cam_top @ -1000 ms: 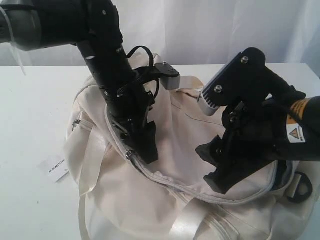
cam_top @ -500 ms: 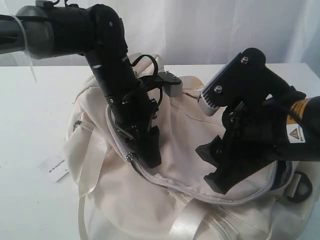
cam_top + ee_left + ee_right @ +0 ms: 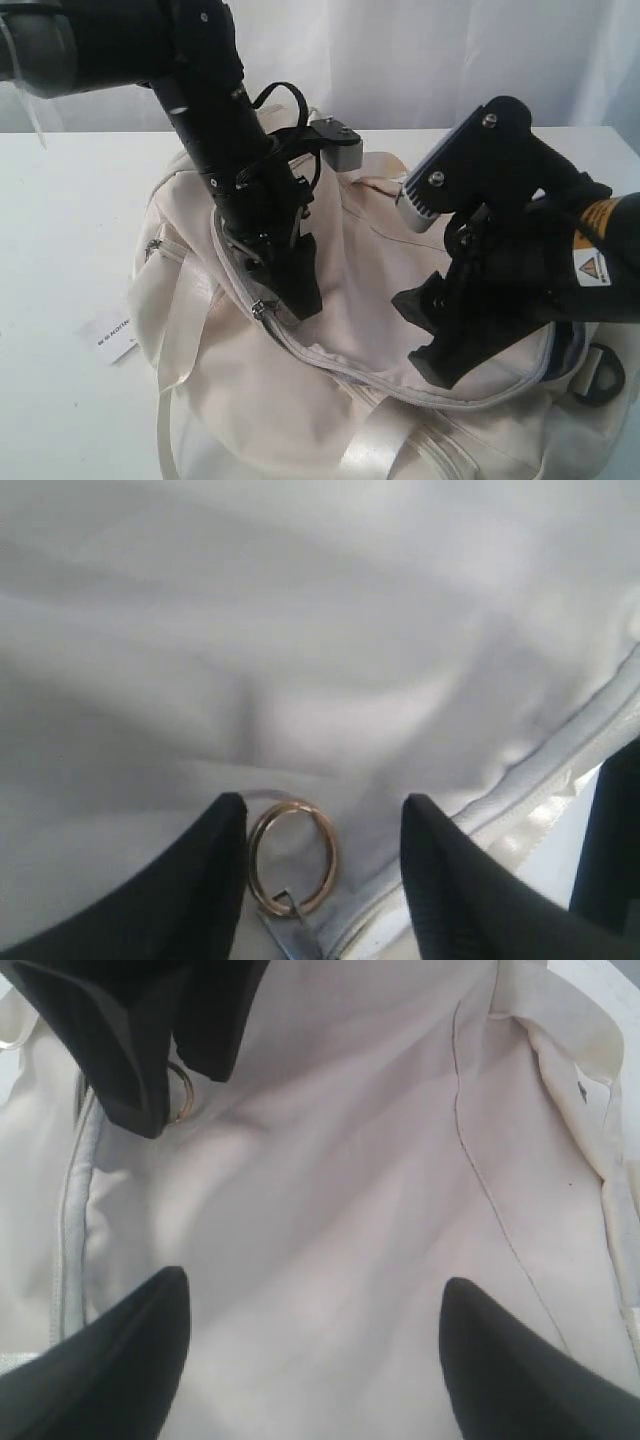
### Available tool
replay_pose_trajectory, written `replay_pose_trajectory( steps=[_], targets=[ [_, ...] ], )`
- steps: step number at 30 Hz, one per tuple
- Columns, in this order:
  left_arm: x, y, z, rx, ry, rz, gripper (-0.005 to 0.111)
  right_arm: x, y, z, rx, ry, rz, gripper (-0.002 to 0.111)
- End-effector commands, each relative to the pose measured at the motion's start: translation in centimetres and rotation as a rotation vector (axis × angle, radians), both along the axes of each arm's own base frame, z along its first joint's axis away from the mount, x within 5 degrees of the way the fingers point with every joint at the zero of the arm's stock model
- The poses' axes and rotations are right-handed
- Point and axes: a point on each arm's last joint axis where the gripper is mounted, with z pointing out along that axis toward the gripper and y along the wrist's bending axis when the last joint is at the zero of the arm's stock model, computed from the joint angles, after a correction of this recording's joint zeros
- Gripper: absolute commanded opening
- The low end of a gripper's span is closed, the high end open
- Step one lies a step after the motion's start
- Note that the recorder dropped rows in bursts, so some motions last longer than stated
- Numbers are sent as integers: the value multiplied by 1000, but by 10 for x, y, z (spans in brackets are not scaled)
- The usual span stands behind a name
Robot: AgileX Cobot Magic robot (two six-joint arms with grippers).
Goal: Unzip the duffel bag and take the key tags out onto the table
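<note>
The cream-white duffel bag [image 3: 370, 290] lies on the white table [image 3: 60, 200], and its grey zipper [image 3: 330, 365] curves across the top. A strip of dark lining shows at the right end. My left gripper [image 3: 290, 300] points down at the zipper's left end. In the left wrist view the left gripper [image 3: 322, 805] is open, with the gold ring of the zipper pull [image 3: 331, 855] between its fingers, right beside one of them. My right gripper [image 3: 425, 335] hovers open over the bag's top panel [image 3: 330, 1210], holding nothing. The key tags are out of view.
A white paper label [image 3: 110, 335] lies on the table left of the bag. A black D-ring [image 3: 600, 375] sticks out at the bag's right end. Satin straps [image 3: 385, 440] cross the near side. A white curtain hangs behind the table.
The left arm has swayed slightly over the zipper pull, ending almost where it began. The right arm and the bag have not moved.
</note>
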Motion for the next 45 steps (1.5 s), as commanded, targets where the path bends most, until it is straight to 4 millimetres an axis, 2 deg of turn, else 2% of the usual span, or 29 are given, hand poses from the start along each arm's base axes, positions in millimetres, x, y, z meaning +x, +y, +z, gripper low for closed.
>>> replay_pose_trajectory(
  steps=[1,8,17,24,27,30,36,39,45],
  targets=[
    [-8,6,5,33,48,-65,52,0,-1,-1,-1,-2,-2,66],
    [-4,11,2,100,-1,-75,52,0,-2,-1,-3,-1,-2,66],
    [-6,8,2,63,15,-97,52,-1,-2,-1,-5,1,-3,66],
    [-5,4,-18,73,89,-92,52,-1,-2,-1,-5,1,-3,66],
    [-5,4,-18,76,89,-93,51,-1,-2,-1,-5,1,-3,66],
    [-5,4,-18,77,88,-93,40,-1,-2,0,-2,-2,-3,66],
    [-7,5,-15,65,86,-90,0,-1,-2,0,-2,-2,-3,66],
    [-10,7,-5,47,64,-95,0,-1,-2,0,-2,-2,-3,66],
    [-22,17,30,-1,-24,-105,0,-1,-2,0,-2,-2,-3,66]
  ],
)
